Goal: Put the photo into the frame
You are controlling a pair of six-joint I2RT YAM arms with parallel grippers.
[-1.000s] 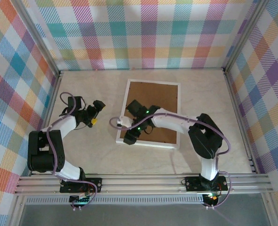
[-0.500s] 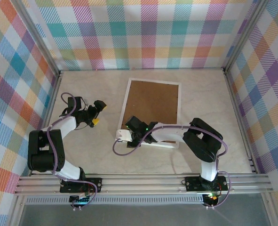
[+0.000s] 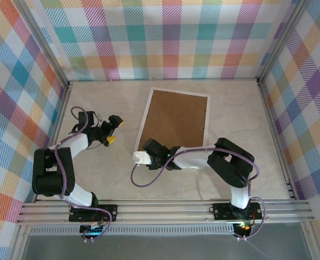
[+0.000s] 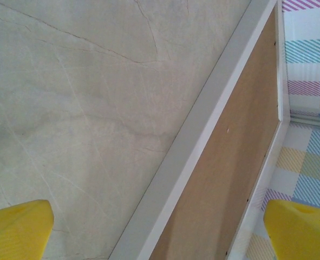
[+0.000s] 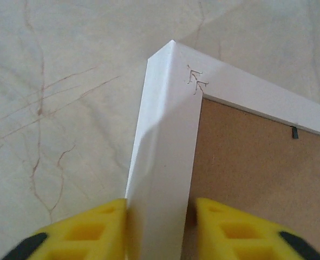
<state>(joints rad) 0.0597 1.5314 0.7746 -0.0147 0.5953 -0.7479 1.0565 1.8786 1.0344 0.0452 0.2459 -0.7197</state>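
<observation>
The frame (image 5: 168,135) lies back-up on the tabletop (image 3: 95,103), with its brown backing board (image 5: 257,179) facing us. One corner sits directly ahead of the right gripper (image 5: 160,222). Its yellow fingers (image 5: 89,230) straddle the white border, one against the outer edge and the other just over the board. We cannot tell whether they clamp it. A small dark tab (image 5: 293,131) sits on the board's edge, ahead and to the right of that gripper. The left gripper (image 3: 112,130) is released, jaws spread wide. It hangs over bare tabletop, with the frame's long side just beyond its fingertips.
</observation>
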